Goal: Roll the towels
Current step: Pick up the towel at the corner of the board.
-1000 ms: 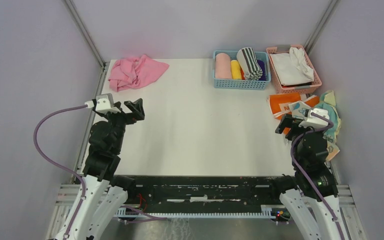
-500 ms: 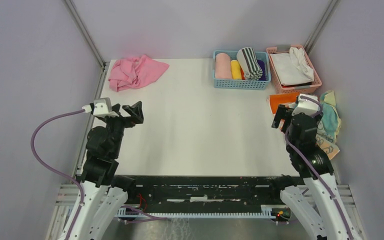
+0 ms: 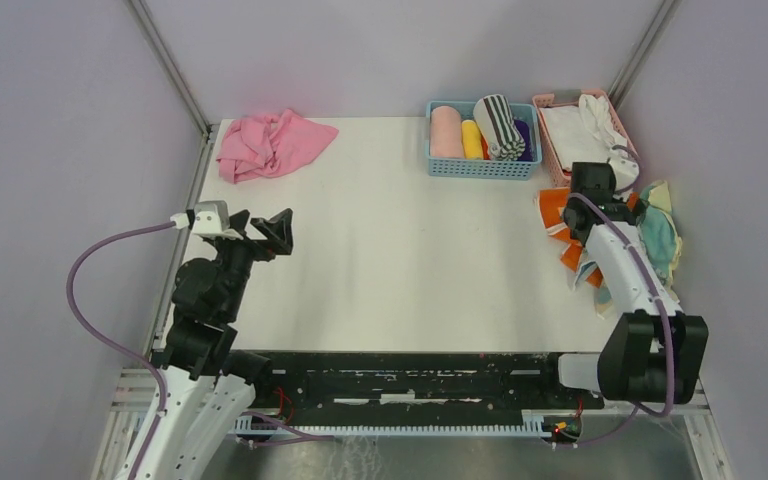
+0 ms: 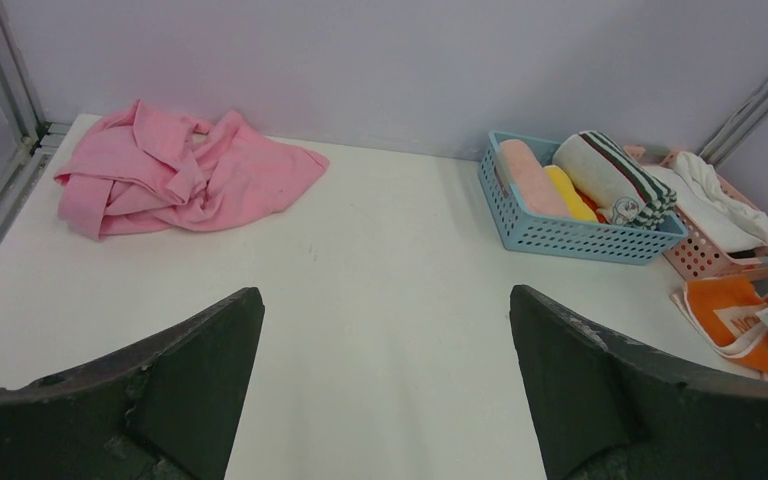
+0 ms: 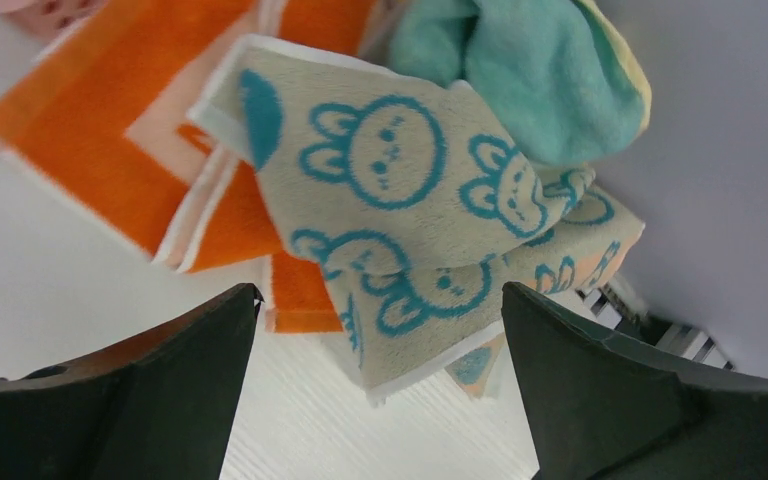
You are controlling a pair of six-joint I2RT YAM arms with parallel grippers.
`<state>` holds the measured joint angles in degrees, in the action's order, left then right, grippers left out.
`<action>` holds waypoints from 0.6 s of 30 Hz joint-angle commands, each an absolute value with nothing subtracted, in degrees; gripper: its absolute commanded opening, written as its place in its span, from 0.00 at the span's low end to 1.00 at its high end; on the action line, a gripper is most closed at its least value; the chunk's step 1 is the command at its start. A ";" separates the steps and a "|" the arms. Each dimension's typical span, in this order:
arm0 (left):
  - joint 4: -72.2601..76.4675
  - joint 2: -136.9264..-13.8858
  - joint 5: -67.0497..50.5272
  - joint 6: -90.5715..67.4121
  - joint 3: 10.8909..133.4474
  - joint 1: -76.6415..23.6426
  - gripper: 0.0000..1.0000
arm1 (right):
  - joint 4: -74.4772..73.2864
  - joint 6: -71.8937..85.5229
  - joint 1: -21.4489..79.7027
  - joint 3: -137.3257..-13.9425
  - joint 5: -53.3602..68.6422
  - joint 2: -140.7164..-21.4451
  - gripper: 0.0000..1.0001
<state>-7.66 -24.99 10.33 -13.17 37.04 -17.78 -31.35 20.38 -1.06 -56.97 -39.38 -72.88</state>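
Unrolled towels lie in a pile at the table's right edge. A pale towel with teal bunny prints (image 5: 400, 200) lies on top of an orange towel (image 5: 110, 110), with a teal-and-yellow towel (image 5: 520, 70) beside it. The top view shows the orange towel (image 3: 557, 210) and the teal one (image 3: 660, 235). My right gripper (image 5: 380, 300) is open and empty, hovering just above the bunny towel; in the top view it (image 3: 594, 190) reaches over the pile. My left gripper (image 4: 385, 295) is open and empty above bare table at the left (image 3: 260, 228).
A crumpled pink cloth (image 3: 268, 144) lies at the far left corner. A blue basket (image 3: 480, 168) at the back holds several rolled towels. A pink basket (image 3: 560, 172) beside it holds white cloths. Walls close in on both sides.
My right arm has stretched away from its base toward the back right, and its gripper now hangs over the towel pile. The left arm has barely shifted.
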 commanded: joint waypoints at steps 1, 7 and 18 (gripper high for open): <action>-6.61 -24.10 10.79 -10.73 36.83 -18.31 0.99 | -30.51 29.84 -10.82 -59.22 -36.43 -76.15 0.99; -6.86 -24.20 10.79 -10.07 36.89 -19.26 0.99 | -25.36 28.32 -16.78 -57.49 -32.08 -79.36 0.98; -6.95 -28.36 9.85 -8.93 37.00 -19.75 0.99 | -21.15 26.11 -18.70 -59.52 -28.34 -88.46 0.70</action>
